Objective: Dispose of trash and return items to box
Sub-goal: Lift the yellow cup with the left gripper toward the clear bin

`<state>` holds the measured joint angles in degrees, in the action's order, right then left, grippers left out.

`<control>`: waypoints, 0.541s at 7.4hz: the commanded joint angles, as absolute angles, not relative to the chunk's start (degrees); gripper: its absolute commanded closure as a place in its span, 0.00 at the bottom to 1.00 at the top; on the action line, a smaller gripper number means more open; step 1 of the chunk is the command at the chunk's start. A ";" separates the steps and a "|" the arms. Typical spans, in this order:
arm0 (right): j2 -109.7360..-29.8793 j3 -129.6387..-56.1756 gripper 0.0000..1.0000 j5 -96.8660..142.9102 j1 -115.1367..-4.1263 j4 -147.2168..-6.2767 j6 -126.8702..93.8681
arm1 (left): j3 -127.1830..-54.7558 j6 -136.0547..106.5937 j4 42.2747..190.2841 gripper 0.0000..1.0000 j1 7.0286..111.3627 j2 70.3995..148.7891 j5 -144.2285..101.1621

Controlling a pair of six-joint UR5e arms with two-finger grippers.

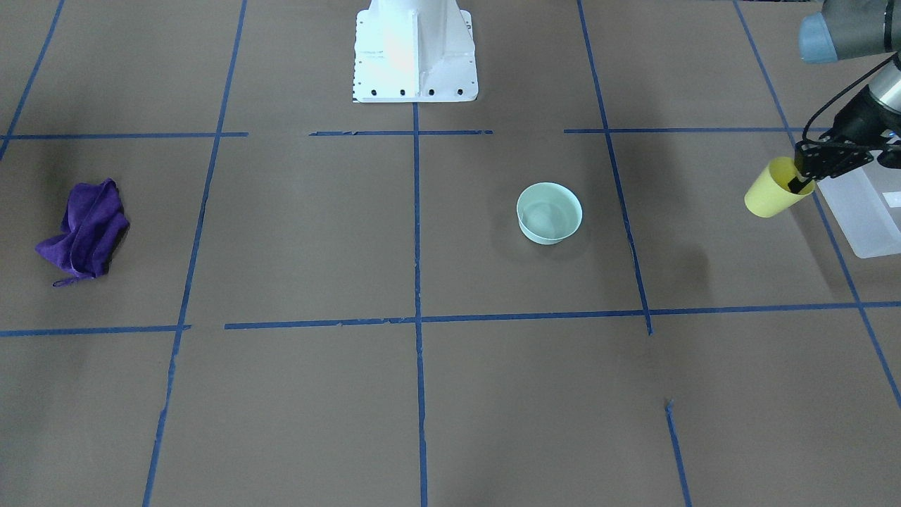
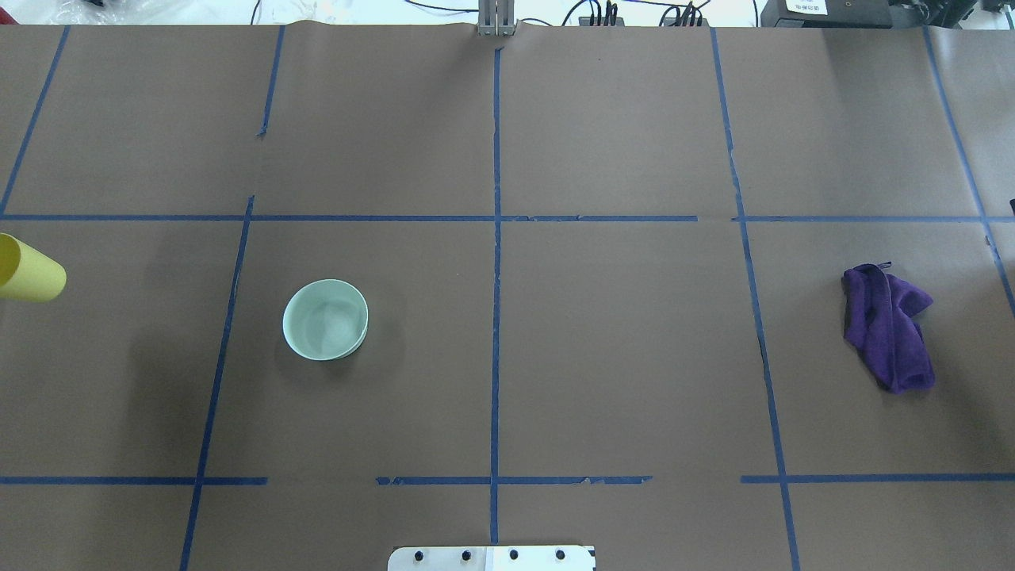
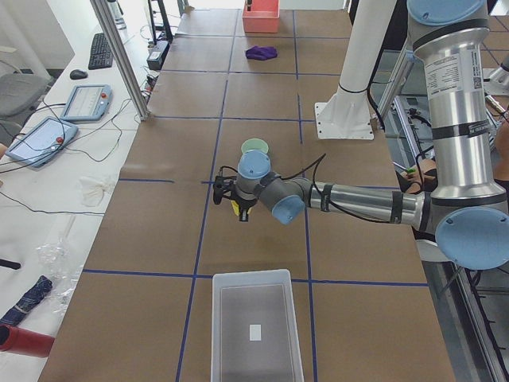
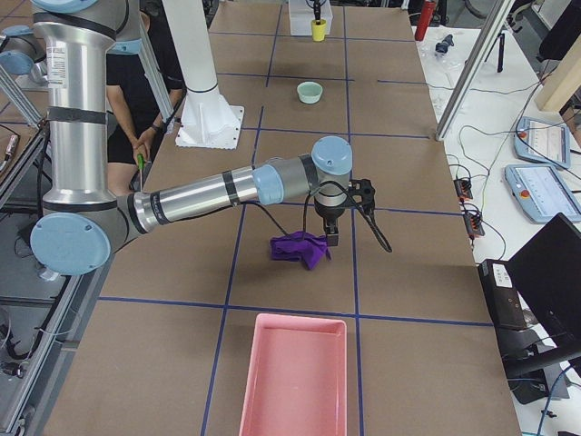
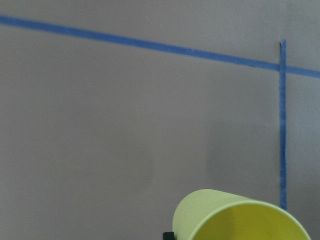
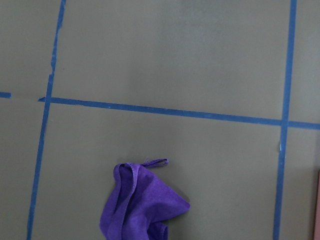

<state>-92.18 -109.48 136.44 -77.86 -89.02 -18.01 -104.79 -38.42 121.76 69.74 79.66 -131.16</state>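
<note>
Front-facing view: the left claw (image 1: 799, 184) is clamped on the rim of the yellow cup (image 1: 774, 191) and holds it clear of the bench (image 1: 422, 394). The cup is tilted, its mouth toward the box (image 1: 862, 211) just beyond and its base toward the mint bowl (image 1: 549, 213).

Overhead: the cup's long axis runs along the bench, base inward.

Left-end view: the box lies nearer that end than the claw, so I judge the carry must go that way.

Right-end view: the right claw (image 4: 331, 229) hangs over the purple cloth (image 4: 300, 247). I cannot tell how far it is open.
</note>
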 commanded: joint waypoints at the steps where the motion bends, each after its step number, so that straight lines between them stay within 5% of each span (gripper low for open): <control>1: -92.11 -108.38 0.00 132.65 -73.14 -85.19 -24.24 | -105.38 -27.02 110.18 1.00 76.61 84.70 -130.87; 4: -91.85 -105.73 0.00 132.28 -71.02 -79.55 -29.08 | -103.46 -7.45 102.13 1.00 85.84 86.83 -123.27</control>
